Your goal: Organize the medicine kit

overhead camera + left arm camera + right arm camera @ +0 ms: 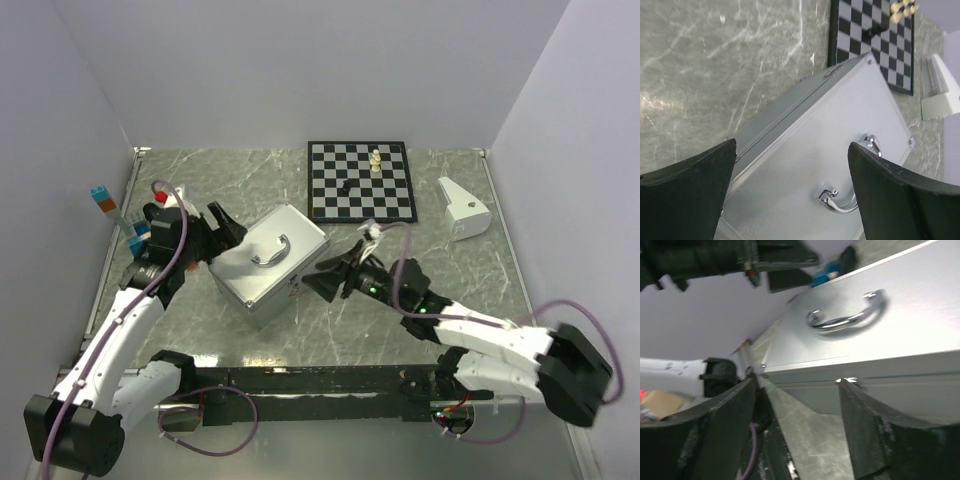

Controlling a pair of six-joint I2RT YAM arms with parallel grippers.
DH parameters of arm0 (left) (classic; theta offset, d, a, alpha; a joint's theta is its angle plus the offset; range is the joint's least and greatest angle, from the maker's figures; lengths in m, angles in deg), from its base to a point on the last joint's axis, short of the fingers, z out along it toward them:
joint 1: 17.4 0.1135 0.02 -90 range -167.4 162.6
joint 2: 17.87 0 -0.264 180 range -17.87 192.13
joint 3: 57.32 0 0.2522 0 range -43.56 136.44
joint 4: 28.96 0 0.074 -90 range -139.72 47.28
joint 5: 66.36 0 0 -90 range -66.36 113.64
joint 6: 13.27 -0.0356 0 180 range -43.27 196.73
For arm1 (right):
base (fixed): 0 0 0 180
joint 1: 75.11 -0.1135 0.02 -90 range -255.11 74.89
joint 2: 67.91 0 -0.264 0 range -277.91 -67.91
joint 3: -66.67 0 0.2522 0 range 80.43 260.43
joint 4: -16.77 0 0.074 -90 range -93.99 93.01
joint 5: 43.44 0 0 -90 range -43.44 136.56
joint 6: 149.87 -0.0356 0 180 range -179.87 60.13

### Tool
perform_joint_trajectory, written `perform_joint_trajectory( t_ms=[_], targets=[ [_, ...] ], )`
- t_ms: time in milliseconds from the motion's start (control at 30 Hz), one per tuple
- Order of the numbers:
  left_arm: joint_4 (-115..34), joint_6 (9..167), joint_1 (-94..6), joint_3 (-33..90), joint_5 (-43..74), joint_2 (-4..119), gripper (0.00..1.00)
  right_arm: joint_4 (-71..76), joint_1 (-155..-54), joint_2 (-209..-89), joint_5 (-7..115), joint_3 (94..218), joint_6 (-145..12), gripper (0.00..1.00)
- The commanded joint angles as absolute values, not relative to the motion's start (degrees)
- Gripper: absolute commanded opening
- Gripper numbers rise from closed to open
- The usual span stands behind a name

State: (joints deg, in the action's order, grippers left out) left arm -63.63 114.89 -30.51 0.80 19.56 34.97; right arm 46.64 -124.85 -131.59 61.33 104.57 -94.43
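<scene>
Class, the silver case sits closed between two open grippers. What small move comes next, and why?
Probably ease the right gripper onto the corner of the medicine kit to catch its lid, which is shut; both grippers are open and empty, the left gripper flanking the opposite side.

The medicine kit (268,262) stands between the left gripper (226,234) and right gripper (319,280). Bare worktop (230,175) lies behind it, the chessboard (360,180) beside that

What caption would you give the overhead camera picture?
Left gripper and right gripper flank the closed silver medicine kit, chessboard behind.
</scene>
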Motion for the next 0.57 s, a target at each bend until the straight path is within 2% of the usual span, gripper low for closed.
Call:
perform_joint_trajectory(
  t_ms=[0,100,233,533],
  targets=[
    [-63.7,117.3,-30.5,4.7,26.4,30.9,0.97,16.9,-123.7,-118.6,45.1,110.0,-85.1,0.8],
    [-66.5,122.1,-30.1,6.3,31.5,31.3,0.97,0.7,-120.1,-113.5,35.4,114.0,-84.3,0.88],
    [-71.1,125.2,-29.9,10.4,34.1,35.1,0.97,-13.9,-114.6,-110.6,28.1,118.8,-84.7,0.93],
    [-67.4,123.7,-29.9,7.6,31.1,34.4,0.97,-16.9,-113.1,-109.6,28.9,120.2,-81.5,0.95]
  ],
)
